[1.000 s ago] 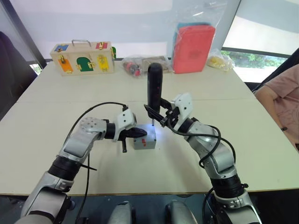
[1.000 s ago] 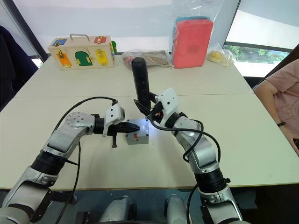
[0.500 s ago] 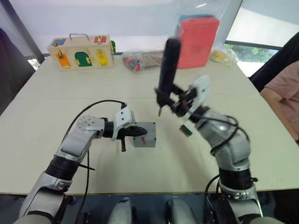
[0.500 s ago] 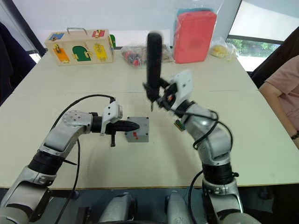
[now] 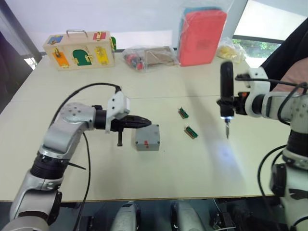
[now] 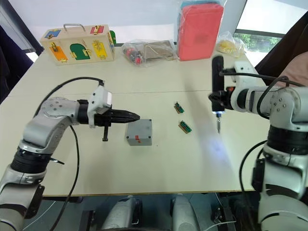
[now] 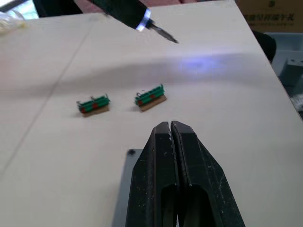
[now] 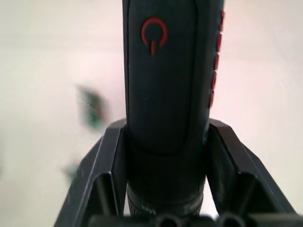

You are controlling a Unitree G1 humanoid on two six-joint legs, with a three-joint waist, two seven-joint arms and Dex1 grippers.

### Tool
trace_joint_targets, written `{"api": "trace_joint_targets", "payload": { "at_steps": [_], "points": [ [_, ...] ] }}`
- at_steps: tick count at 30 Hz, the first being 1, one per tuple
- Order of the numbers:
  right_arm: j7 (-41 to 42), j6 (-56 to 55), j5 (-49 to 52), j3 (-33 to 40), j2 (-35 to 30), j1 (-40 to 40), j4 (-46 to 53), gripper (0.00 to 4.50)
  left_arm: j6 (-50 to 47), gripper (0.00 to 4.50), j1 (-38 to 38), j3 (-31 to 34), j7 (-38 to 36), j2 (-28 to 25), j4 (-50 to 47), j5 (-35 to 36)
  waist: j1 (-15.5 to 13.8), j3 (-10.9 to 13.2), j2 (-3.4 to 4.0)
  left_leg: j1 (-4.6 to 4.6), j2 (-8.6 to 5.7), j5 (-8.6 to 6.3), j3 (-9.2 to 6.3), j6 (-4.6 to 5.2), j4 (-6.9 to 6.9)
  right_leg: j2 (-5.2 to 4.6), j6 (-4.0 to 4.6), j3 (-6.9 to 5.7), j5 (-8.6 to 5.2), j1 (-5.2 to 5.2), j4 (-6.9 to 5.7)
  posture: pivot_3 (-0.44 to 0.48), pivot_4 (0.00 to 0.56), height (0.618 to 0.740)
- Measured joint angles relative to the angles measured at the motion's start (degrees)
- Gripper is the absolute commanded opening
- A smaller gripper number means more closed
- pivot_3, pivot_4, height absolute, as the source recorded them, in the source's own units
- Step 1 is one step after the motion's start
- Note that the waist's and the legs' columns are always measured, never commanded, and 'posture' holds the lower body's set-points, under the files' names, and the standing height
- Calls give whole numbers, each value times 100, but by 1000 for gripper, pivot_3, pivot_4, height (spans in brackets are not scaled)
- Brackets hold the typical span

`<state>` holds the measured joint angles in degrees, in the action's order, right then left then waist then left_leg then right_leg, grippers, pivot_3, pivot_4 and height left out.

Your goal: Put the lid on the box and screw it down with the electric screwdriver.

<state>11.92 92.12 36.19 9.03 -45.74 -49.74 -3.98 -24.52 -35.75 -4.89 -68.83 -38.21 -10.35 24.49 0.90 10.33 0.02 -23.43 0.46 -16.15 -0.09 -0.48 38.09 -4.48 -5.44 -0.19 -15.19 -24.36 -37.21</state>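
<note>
The right pincer (image 5: 232,103) grips the electric screwdriver (image 5: 226,94) around its lower barrel, holding it upright above the right side of the desk (image 5: 159,178), bit pointing down and clear of the surface, with a bluish glow on the desk beneath it. The left pincer (image 5: 139,123) has its two black fingers (image 7: 171,156) pressed together, empty, its tips raised in the air above the grey box (image 5: 147,138), which sits closed under its lid (image 6: 139,129) near the middle of the desk. Two small green connector blocks (image 5: 183,113) (image 5: 191,132) lie between the box and the screwdriver. Along the far edge stand a wooden latch box (image 5: 80,49), clear bags of parts (image 5: 148,57) and a red pouch (image 5: 202,35).
</note>
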Motion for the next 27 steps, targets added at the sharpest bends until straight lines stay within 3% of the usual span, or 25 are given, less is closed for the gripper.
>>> {"api": "trace_joint_targets", "payload": {
  "at_steps": [10,14,16,21,23,27],
  "points": [
    [982,-276,-545,-1914,-296,-519,-1627,1797,-347,0,215,184,373,9,-708,403,-11,24,-3,-6,-5,0,12,0,4,-3,-4,7,2,-6,3,0,150,730],
    [1441,-700,-849,-2270,-272,-615,-2110,1797,-509,0,247,296,546,-7,-917,561,-14,22,-14,-5,-6,0,9,-1,15,-3,-13,5,7,3,4,0,150,730],
    [1607,-844,-965,-2345,-258,-651,-2237,2726,-544,0,268,333,594,-23,-972,606,-11,22,-18,-5,-6,2,10,-3,21,-4,-22,6,18,8,8,0,150,730],
    [1794,-1103,-1237,-2342,-178,-713,-2399,4272,-652,0,434,360,720,-242,-1099,613,-13,24,-20,-2,-7,7,10,-12,25,-3,-25,7,27,13,10,0,150,730],
    [1882,-1226,-1333,-2345,-212,-708,-2280,4440,-666,0,478,409,776,-379,-1118,606,-13,27,-18,-4,-7,7,10,-12,22,-3,-25,7,27,7,8,0,150,730],
    [2290,-1841,-1384,-2278,-511,-600,-1032,4440,-758,0,783,650,1037,-660,-1105,539,17,33,-9,-7,-5,7,12,-12,10,-2,-25,8,26,-7,11,0,150,730]
  ]
}}
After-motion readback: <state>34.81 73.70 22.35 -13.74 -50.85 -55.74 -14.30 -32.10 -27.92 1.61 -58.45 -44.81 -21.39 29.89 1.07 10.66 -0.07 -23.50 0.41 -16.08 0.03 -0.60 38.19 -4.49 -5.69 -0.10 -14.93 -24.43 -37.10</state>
